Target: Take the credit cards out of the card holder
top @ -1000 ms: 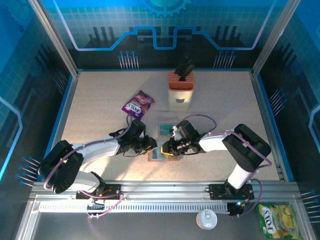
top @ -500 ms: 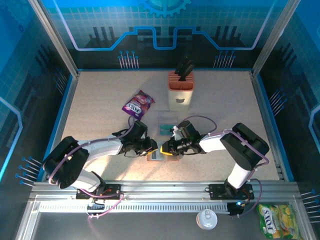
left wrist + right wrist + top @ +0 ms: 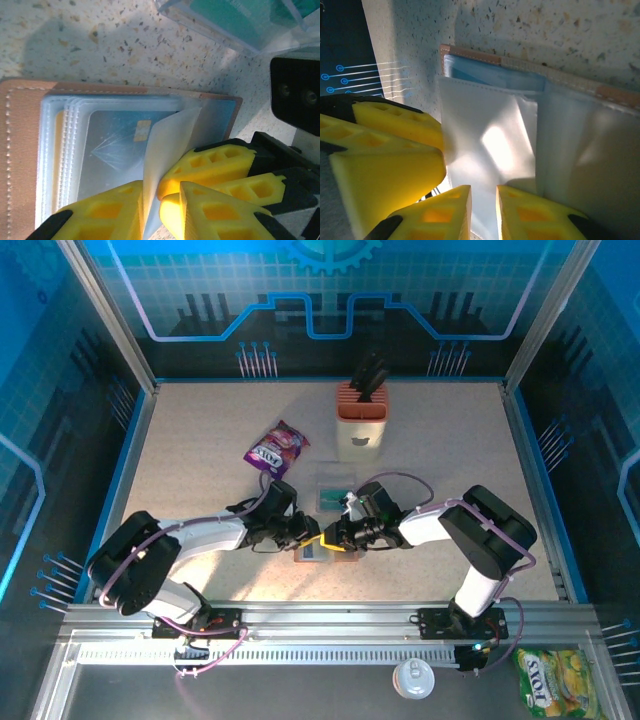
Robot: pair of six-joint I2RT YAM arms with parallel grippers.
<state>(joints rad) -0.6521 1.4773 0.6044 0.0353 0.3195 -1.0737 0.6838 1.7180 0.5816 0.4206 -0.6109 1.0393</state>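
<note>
The brown card holder (image 3: 311,552) lies open on the table between both arms. Its clear sleeves (image 3: 70,145) fan out, and one sleeve holds a pale card with a gold chip (image 3: 122,145). My left gripper (image 3: 150,200) is part open around a raised clear sleeve leaf (image 3: 167,135). From the other side, my right gripper (image 3: 483,192) pinches a translucent leaf (image 3: 485,135) of the same holder. The two grippers (image 3: 310,533) (image 3: 332,536) nearly touch over it. A clear plastic box with a teal bottom stands on the table just behind.
A cream-and-orange knife block (image 3: 361,420) stands at the back centre. A purple snack packet (image 3: 277,448) lies to the back left. The right gripper's yellow finger (image 3: 220,162) crowds my left fingers. Bare speckled table (image 3: 200,470) spreads to both sides.
The left arm has drawn in toward the card holder, bringing its gripper up against the right one. Both pairs of jaws have narrowed slightly on the sleeve leaves.
</note>
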